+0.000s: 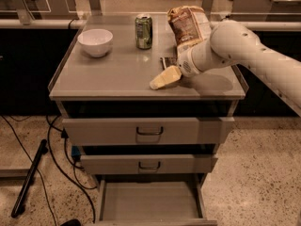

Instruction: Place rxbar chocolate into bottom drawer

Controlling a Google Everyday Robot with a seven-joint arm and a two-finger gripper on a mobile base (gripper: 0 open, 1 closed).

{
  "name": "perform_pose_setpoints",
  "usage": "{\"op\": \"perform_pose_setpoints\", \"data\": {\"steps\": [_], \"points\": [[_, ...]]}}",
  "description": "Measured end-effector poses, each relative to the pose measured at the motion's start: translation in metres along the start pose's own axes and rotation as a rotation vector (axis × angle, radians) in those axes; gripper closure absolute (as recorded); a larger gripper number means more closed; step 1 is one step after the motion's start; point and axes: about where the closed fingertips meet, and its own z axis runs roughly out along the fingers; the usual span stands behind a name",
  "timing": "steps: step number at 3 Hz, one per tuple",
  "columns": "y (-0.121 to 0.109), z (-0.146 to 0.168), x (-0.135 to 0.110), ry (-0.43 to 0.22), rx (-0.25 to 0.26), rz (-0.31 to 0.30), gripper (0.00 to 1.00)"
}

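Observation:
The rxbar chocolate [167,61] is a small dark bar lying flat on the cabinet top; only its left end shows, the rest is hidden behind my wrist. My gripper [163,78], pale yellow, reaches in from the right and sits low over the top, just in front of the bar near the front edge. The bottom drawer [148,202] is pulled open below, a shallow grey tray with nothing in it.
A crinkled brown chip bag [188,25] stands behind my wrist. A green can [143,31] and a white bowl [95,41] stand further left on the top. The two upper drawers [149,132] are closed. Black cables [51,159] lie on the floor at the left.

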Motion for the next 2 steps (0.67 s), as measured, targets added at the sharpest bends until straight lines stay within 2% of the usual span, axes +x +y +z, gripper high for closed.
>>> {"op": "perform_pose_setpoints", "data": {"steps": [1, 2], "points": [[-0.0009, -0.0017, -0.0015, 0.006, 0.005, 0.006, 0.17], [-0.001, -0.0045, -0.0046, 0.006, 0.005, 0.006, 0.4]]}}
